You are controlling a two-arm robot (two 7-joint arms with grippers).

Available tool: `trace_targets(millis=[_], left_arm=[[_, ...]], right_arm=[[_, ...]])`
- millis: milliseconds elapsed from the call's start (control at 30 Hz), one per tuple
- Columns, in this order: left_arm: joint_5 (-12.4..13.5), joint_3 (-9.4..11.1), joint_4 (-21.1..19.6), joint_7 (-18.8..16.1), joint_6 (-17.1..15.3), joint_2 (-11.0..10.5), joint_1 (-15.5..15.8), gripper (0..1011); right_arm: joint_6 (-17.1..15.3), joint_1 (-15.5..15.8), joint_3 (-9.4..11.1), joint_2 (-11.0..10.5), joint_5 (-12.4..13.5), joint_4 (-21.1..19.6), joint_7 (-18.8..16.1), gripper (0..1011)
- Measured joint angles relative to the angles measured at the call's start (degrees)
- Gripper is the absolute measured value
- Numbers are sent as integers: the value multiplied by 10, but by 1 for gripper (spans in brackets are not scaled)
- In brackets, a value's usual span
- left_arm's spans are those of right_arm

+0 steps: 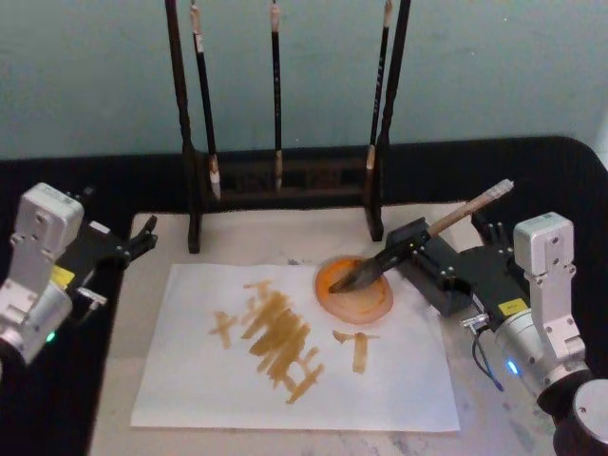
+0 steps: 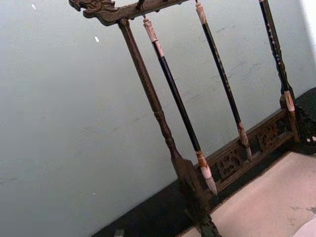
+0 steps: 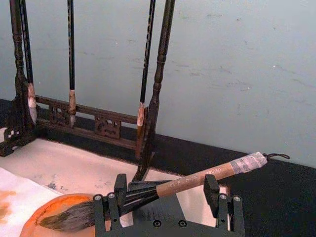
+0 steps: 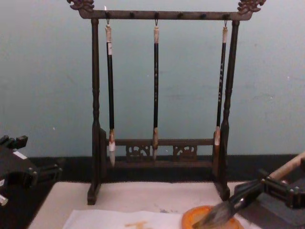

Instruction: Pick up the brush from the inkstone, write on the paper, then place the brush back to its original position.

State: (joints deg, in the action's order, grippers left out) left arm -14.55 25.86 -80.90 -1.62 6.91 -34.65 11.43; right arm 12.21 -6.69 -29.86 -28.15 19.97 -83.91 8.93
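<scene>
Two grippers were in view, but only the right gripper [image 1: 439,255] was at work: its fingers were spread on either side of the brush [image 1: 427,234], apparently not pressing it. The brush lay tilted, its pale handle resting on the black block at the right and its bushy bristles down in the orange inkstone [image 1: 353,289], which sat on the far right part of the paper [image 1: 190,380]. Yellow-brown strokes already covered the sheet (so the writing looked done), and the brush seemed to be back in its resting place; the step in hand was most likely the release. The next move would call for drawing the gripper back to the right without nudging the handle off its rest. The left gripper [image 1: 142,237] waited idle at the left edge of the mat [image 1: 237,233], its fingers apart and empty.
</scene>
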Motion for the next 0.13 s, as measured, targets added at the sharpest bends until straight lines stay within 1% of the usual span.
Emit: trace_targets(millis=[133], left_arm=[[0,0,0,0,0,0,0,1010]], right_arm=[[0,0,0,0,0,0,0,1000]])
